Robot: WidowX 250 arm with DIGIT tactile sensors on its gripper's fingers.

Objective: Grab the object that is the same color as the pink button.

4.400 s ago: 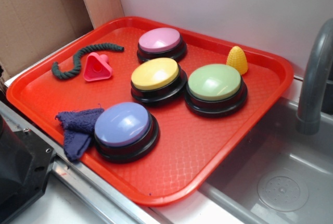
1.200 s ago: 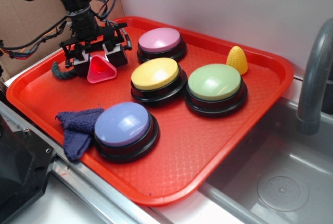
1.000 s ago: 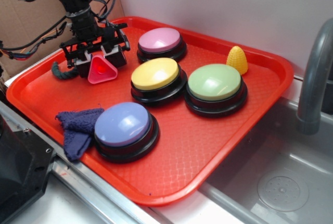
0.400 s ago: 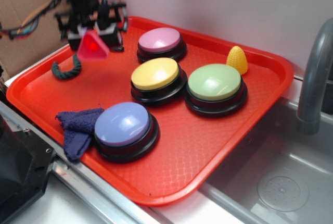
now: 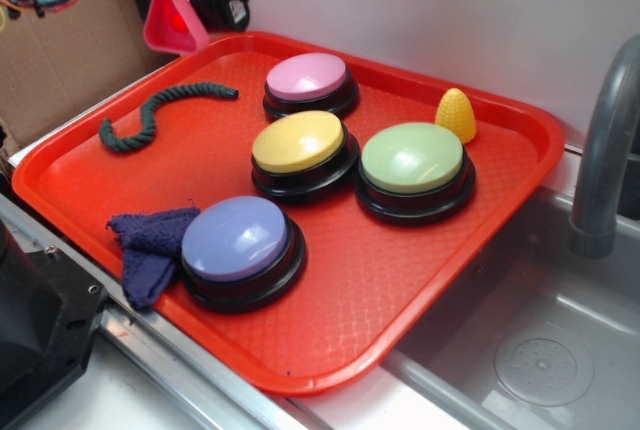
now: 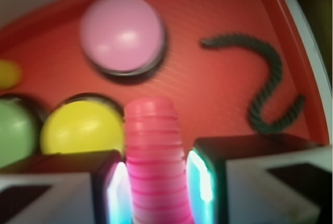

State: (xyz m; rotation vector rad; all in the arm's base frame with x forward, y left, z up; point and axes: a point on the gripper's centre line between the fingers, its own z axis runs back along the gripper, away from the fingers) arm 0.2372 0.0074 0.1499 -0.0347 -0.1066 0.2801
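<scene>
The coral-pink funnel-like object hangs in the air above the tray's far left corner, with my gripper shut on it. In the wrist view its ribbed spout stands between my two fingers, which press on both sides. The pink button sits on the red tray at the back, below and to the right of the gripper, and shows again as the pink button in the wrist view.
A yellow button, a green button and a lavender-blue button stand on the tray. A dark green rope lies at the left, a blue cloth at the front, a yellow corn toy at the back. A sink lies right.
The gripper came down on the funnel-like object, shut on it, and has lifted it up and back off the tray. The rope now lies uncovered.
</scene>
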